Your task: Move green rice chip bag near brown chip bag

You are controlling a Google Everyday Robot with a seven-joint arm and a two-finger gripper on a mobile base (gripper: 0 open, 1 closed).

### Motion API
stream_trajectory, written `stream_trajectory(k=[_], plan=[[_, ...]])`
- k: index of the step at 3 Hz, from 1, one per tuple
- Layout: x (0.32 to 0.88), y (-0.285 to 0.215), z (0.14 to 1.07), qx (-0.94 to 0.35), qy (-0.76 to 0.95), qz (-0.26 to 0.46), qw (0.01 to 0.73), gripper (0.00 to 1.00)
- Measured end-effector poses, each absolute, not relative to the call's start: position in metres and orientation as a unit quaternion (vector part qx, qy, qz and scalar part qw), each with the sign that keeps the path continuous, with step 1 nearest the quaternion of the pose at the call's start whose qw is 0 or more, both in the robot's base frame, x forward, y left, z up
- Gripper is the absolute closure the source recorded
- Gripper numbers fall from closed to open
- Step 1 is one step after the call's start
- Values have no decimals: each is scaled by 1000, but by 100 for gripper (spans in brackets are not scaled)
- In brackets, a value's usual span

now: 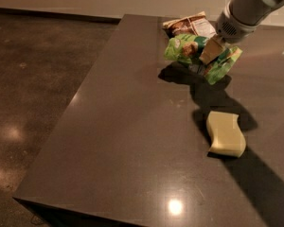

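Note:
The green rice chip bag (189,49) is crumpled and hangs above the dark table (132,141), lifted clear of its shadow. My gripper (209,53) comes down from the upper right and is opening at the middle of this bag. The brown chip bag (187,25) lies flat at the far edge of the table, just behind the green bag and partly hidden by it.
A pale yellow wavy sponge (226,134) lies on the table in front of the gripper, toward the right. The table's left edge runs diagonally, with dark floor (33,79) beyond it. A pale wall runs along the back.

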State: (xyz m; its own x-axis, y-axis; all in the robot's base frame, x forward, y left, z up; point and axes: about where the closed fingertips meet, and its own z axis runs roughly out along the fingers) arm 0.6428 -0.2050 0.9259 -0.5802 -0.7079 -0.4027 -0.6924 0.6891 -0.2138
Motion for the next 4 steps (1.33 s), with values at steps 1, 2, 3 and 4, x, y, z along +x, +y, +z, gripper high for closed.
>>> stream_trajectory(k=[1,2,3,4], plan=[[652,-219,920,-382,896,-32,222,59],[659,-229,916,-373,902,-40,213,36],[660,-229,914,-374,902,-39,212,13],[661,-228,912,-375,902,-39,211,0]])
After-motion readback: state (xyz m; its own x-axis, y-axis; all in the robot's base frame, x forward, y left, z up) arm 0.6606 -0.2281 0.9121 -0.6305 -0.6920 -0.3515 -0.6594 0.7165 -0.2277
